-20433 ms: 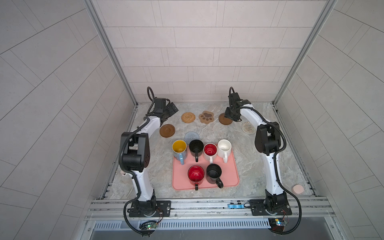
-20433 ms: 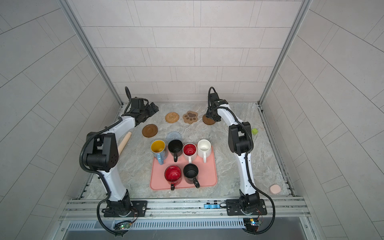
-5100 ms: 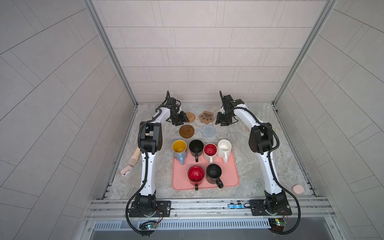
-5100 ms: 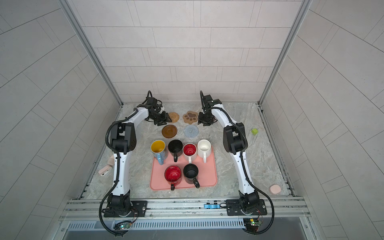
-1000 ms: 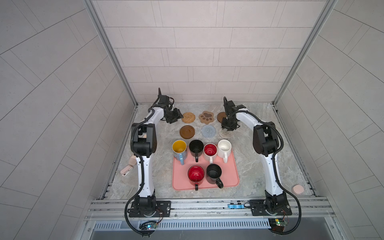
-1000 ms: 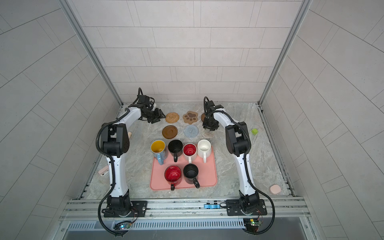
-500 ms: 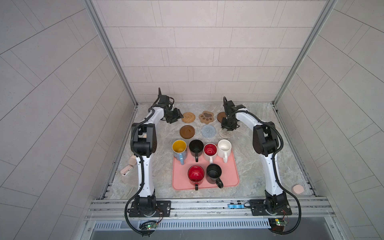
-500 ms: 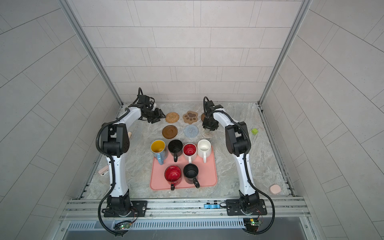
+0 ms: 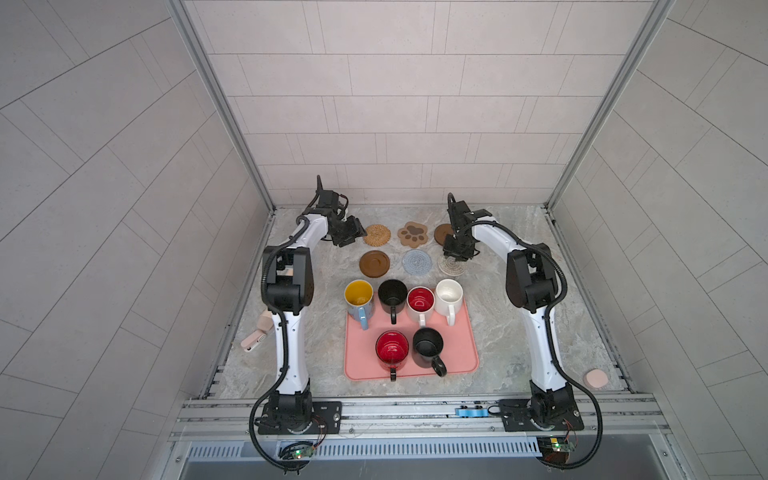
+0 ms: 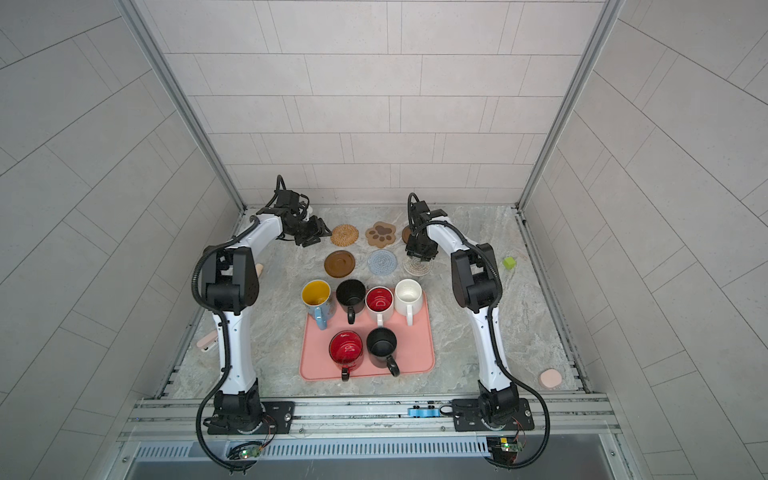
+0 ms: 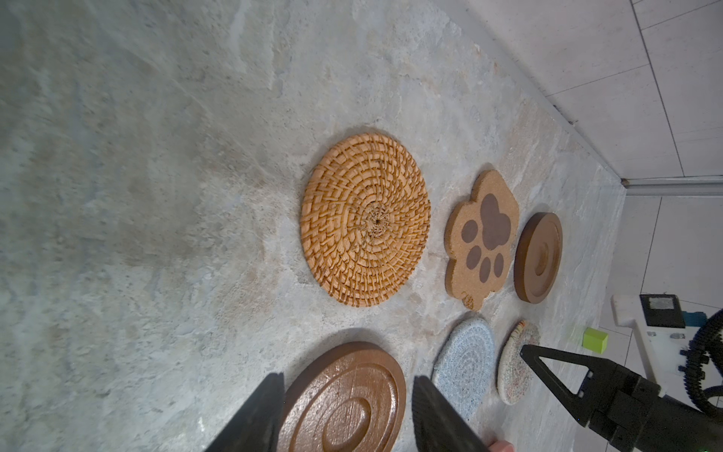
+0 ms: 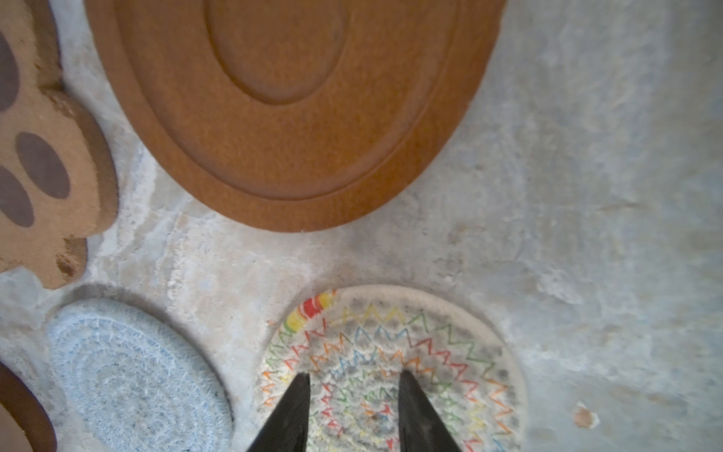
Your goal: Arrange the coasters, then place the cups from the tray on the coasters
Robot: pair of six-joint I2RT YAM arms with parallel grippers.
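Six coasters lie in two rows behind the tray: rattan [image 9: 376, 235], paw [image 9: 413, 234] and a brown disc [image 9: 440, 235] at the back. In front of them lie a second brown disc [image 9: 374, 263], the grey-blue crochet [image 9: 417, 261] and the whitish crochet [image 9: 452, 268]. My right gripper [image 9: 456, 257] [image 12: 354, 373] stands open, tips down over the whitish coaster [image 12: 391, 352]. My left gripper [image 9: 353, 239] [image 11: 347, 377] is open and empty, just left of the rattan coaster [image 11: 365, 219]. Six cups stand on the pink tray [image 9: 461, 345]: blue [image 9: 359, 296], black [image 9: 392, 293], white-and-red [image 9: 420, 301], white [image 9: 448, 295], red [image 9: 392, 349], black [image 9: 428, 345].
A pale pink puck [image 9: 595, 378] lies at the front right corner. A green cube [image 10: 509, 262] sits to the right of the right arm. A pinkish tool [image 9: 254, 338] lies by the left wall. Walls close the table on three sides.
Since five seconds ago the whitish coaster has come in beside the grey-blue one, under my right gripper. My left gripper has drawn back left off the rattan coaster. Nothing moves over the last second.
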